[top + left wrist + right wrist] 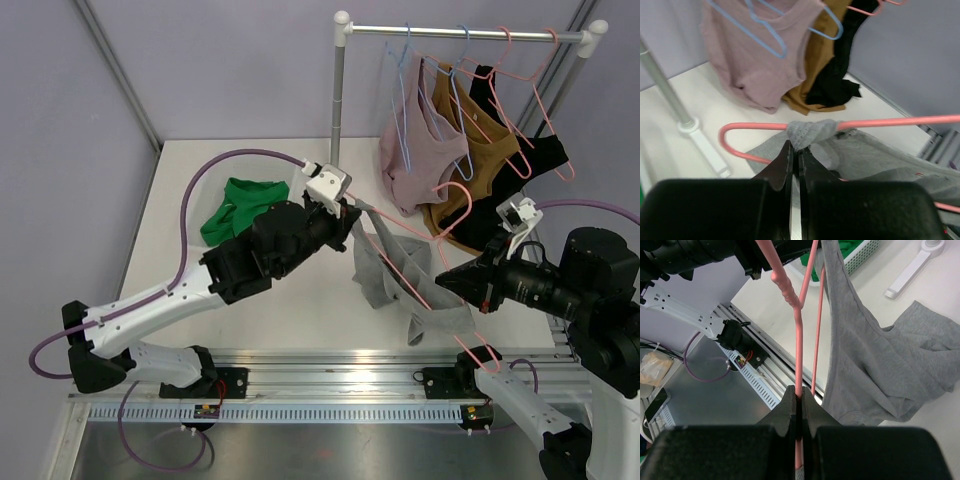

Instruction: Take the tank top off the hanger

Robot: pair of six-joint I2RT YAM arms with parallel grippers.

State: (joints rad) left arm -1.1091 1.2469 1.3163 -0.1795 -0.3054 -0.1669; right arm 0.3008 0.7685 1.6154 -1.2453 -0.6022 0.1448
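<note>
Fingers (777, 170) of the left end effector (794, 149): fully closed, tips pinching the bunched grey strap of the tank top (812, 131) where it wraps the hanger (890, 121). The pink bar runs crosswise just beyond the tips, and its bend curves round to their left.

Right end effector (799, 394): closed on the pink hanger wire, which passes straight up between the fingers. A second wire of the same hanger runs just to the right of the grip.

Tank top, overhead view (385, 262):
- grey, on the hanger, hung between the two end effectors
- one strap at the left end effector (350, 212)
- body sags below the wire, lower part lying on the counter (300, 310)
- from the right wrist it hangs to the right of the gripped wire, with its lower part spread on the counter

Hanger, overhead view (425, 292): tilted, slanting from the left end effector down to the right end effector (443, 279) and past it; the hook rises just above the right end effector.

Surroundings:
- Beyond both end effectors a rail (460, 33) carries a mauve top (410, 160), a brown top (485, 160) and a black top (540, 155), each on a hanger.
- Green garment (240, 205) lies left of the left end effector, in a white basket (862, 255).
</note>
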